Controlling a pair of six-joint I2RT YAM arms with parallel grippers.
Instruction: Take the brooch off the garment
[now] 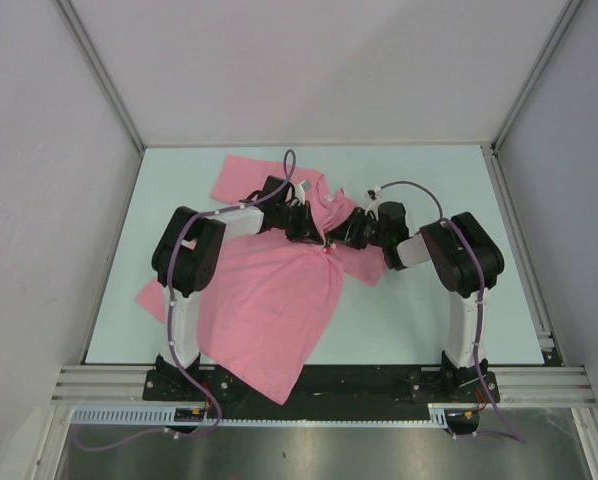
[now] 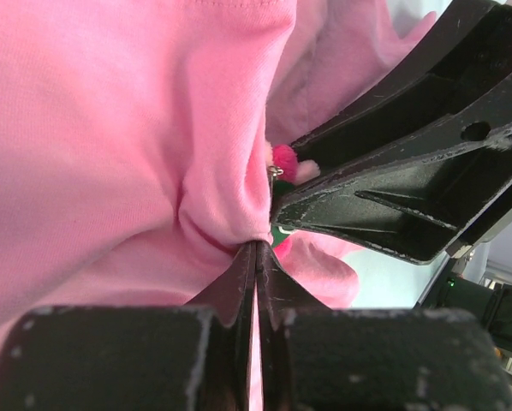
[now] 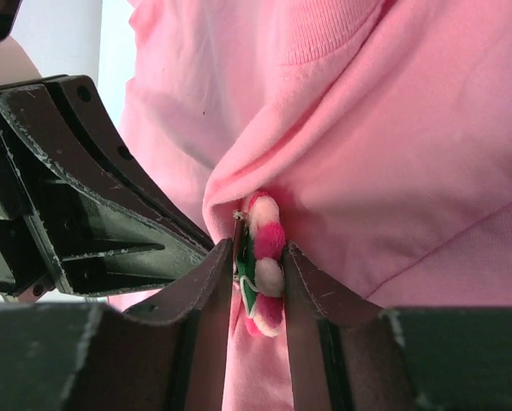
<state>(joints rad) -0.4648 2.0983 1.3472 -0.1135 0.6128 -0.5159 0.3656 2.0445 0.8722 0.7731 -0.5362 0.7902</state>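
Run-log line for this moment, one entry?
left fingers: pinching garment beside brooch | right fingers: part open around brooch | brooch: on garment, not yet off

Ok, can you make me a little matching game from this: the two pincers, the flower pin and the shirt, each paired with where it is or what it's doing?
Things:
1. left pincer
2. right pincer
3. round pink-and-red flower-shaped brooch
4. large pink fabric T-shirt

States:
a. spread over the pale table
b. shut on a fold of pink cloth
c. pinned to bunched cloth, seen edge-on
d. part open around the flower

Pairs: 1-b; 2-d; 3-c; 4-a
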